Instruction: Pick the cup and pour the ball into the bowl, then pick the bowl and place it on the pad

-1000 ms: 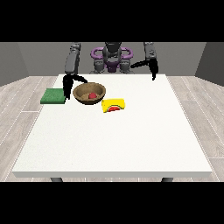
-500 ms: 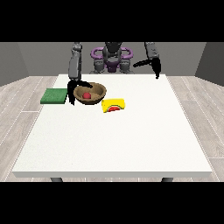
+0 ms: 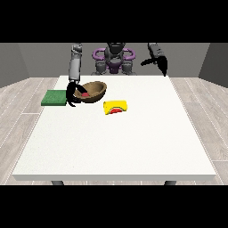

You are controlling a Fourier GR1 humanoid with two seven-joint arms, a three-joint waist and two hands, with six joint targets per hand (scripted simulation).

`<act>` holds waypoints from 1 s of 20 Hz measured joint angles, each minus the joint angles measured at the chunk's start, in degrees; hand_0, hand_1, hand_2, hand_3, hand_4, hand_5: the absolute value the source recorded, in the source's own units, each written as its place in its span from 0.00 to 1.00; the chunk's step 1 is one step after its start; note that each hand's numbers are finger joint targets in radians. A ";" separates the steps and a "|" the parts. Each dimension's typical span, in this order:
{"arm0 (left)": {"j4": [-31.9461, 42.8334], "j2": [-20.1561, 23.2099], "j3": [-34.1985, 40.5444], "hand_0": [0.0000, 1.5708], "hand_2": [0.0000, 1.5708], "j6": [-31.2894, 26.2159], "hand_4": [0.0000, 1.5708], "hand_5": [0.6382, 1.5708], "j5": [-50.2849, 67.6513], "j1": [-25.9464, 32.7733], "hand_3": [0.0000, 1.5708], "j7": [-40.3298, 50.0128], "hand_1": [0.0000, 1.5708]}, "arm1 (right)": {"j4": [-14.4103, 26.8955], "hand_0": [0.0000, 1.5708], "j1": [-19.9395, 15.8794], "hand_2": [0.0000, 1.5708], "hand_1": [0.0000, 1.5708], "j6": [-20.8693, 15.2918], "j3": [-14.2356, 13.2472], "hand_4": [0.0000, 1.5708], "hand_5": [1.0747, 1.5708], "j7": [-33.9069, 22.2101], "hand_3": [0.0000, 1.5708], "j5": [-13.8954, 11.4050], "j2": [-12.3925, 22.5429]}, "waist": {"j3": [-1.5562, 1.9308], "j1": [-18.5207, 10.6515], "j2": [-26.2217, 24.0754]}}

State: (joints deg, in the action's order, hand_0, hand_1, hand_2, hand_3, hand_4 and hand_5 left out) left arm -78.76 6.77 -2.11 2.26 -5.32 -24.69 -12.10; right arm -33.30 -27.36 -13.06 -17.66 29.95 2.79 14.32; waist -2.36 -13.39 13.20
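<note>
Brown and wooden-looking, the bowl point(image 3: 92, 91) sits toward the far left part of the white surface point(image 3: 120, 138), tipped so that its right rim rides higher than its left. A small red ball point(image 3: 84, 95) shows inside it, low on the left side by the rim. The black hand at the view's left point(image 3: 71, 95) hangs down from a grey arm and meets the bowl at that lower left edge, with its fingers curled round the rim; the bowl seems to be held there, though whether its base touches the surface cannot be told.

Just to the left of that hand lies the green pad point(image 3: 54, 97), flat on the surface near its left edge, close to the bowl but apart from it.

To the right of the bowl and a little nearer the camera, the yellow cup point(image 3: 116, 107) lies on its side, the red print on its outside turned toward the camera. It is near the bowl without touching it.

At the view's right, the other hand point(image 3: 161, 65) is raised above the far right corner of the surface, well apart from everything on it. It holds nothing, and its fingers point downward in a relaxed way.
</note>
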 measured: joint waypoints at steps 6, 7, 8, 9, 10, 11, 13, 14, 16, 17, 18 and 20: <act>3.29 0.04 0.87 0.00 0.00 -1.42 0.61 0.84 1.33 0.94 0.00 -0.08 0.00 | 0.83 1.00 -1.08 1.00 1.00 -8.98 4.55 0.55 0.99 -12.46 0.60 -6.34 1.10 | 0.85 -0.41 -4.08; 4.10 -0.02 1.28 0.00 0.00 -1.23 0.62 0.84 1.45 1.57 0.00 -0.48 0.00 | 1.12 1.00 -1.40 1.00 1.00 -9.29 5.18 0.54 0.98 -15.15 0.60 -6.94 1.29 | 1.17 0.32 -5.00; 5.49 0.17 2.15 0.00 0.00 -1.14 0.62 0.84 1.82 2.20 0.00 -0.76 0.00 | 1.06 1.00 -1.76 1.00 1.00 -9.46 6.18 0.52 0.98 -18.17 0.62 -7.73 1.22 | 1.40 1.52 -6.45; 6.81 0.48 2.90 0.00 0.00 -1.27 0.63 0.84 2.19 2.77 0.00 -0.75 0.00 | 0.93 1.00 -2.57 1.00 1.00 -9.38 7.17 0.52 0.99 -21.65 0.62 -8.49 1.40 | 1.59 2.50 -8.08; 8.24 0.97 3.89 0.00 0.00 -1.41 0.63 0.83 2.61 3.41 0.00 -1.16 0.00 | 0.53 1.00 -3.20 1.00 1.00 -9.48 8.30 0.52 0.99 -24.70 0.55 -9.32 1.13 | 1.72 3.81 -9.57; 9.60 1.25 4.51 0.00 0.00 -1.53 0.64 0.83 2.86 4.29 0.00 -1.17 0.00 | 0.10 1.00 -3.98 1.00 1.00 -9.46 9.35 0.51 0.99 -27.94 0.57 -10.01 0.77 | 1.84 4.96 -11.39; 11.67 1.16 5.26 0.00 0.00 -0.88 0.64 0.82 2.77 5.86 0.00 -1.96 0.00 | -0.85 1.00 -6.07 1.00 1.00 -7.76 10.69 0.51 0.99 -33.61 0.57 -10.82 1.77 | 2.01 7.28 -13.95; 12.59 1.18 5.62 0.00 0.00 -0.69 0.64 0.82 2.81 6.52 0.00 -1.95 0.00 | -1.35 1.00 -7.03 1.00 1.00 -6.69 11.46 0.52 1.00 -36.43 0.50 -11.25 2.22 | 2.06 8.42 -15.49; 13.48 1.90 6.80 0.00 0.00 -0.64 0.64 0.83 3.19 7.30 0.00 -2.23 0.00 | -2.65 1.00 -7.89 1.00 1.00 -4.34 11.51 0.51 1.00 -39.60 0.46 -10.92 3.69 | 2.16 10.08 -16.72; 13.38 2.49 7.40 0.00 0.00 -0.99 0.64 0.83 3.64 7.19 0.00 -1.81 0.00 | -3.07 1.00 -7.70 1.00 1.00 -3.14 11.05 0.51 1.00 -40.15 0.49 -10.39 4.62 | 2.19 10.60 -16.89; 13.50 2.60 7.61 0.00 0.00 -1.18 0.63 0.83 3.75 8.07 0.00 -2.40 0.00 | -3.70 1.00 -7.13 1.00 1.00 -2.51 10.76 0.50 1.00 -40.67 0.48 -9.97 4.89 | 2.22 11.06 -17.08; 12.25 3.74 8.11 0.00 0.00 -2.51 0.65 0.84 4.52 8.08 0.00 -1.61 0.00 | -3.86 1.00 -6.49 1.00 1.00 -0.20 9.11 0.53 1.00 -40.37 0.30 -8.80 7.89 | 2.29 10.71 -16.48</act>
State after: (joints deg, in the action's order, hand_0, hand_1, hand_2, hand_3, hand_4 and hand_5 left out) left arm -66.51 10.51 6.01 -0.25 -0.80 -16.61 -13.72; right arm -37.16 -33.84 -13.26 -8.55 -10.42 -6.01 22.21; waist -0.07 -2.68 -3.28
